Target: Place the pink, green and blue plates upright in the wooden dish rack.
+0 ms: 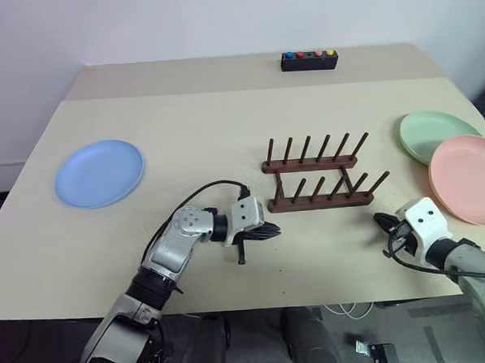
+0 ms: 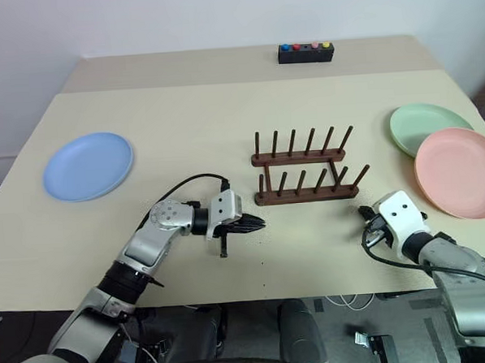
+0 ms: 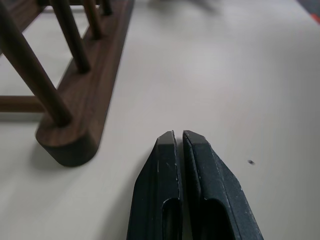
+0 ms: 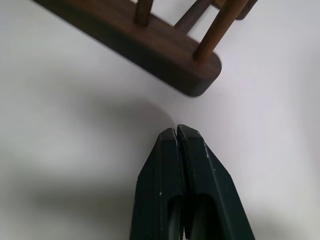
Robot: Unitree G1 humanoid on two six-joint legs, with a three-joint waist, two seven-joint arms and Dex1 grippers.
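On the bench (image 1: 224, 134), wooden dish rack (image 1: 317, 177) is flanked by left gripper (image 1: 271, 229) and right gripper (image 1: 380, 221), fingers closed, empty. Blue plate (image 1: 99, 173) lies far left; green plate (image 1: 435, 134) is overlapped by pink plate (image 1: 470, 178), right.

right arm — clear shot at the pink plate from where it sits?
Probably yes. The right pincer sits shut and empty on bare table, with the pink plate just beyond it to the right. Nothing lies between; it only overlaps the green plate behind.

Place: test room or lab
Evidence: bare beige desk (image 1: 223, 117), plain white wall (image 1: 177, 22), black button box (image 1: 308, 59), loose cables on the floor (image 1: 347, 310)
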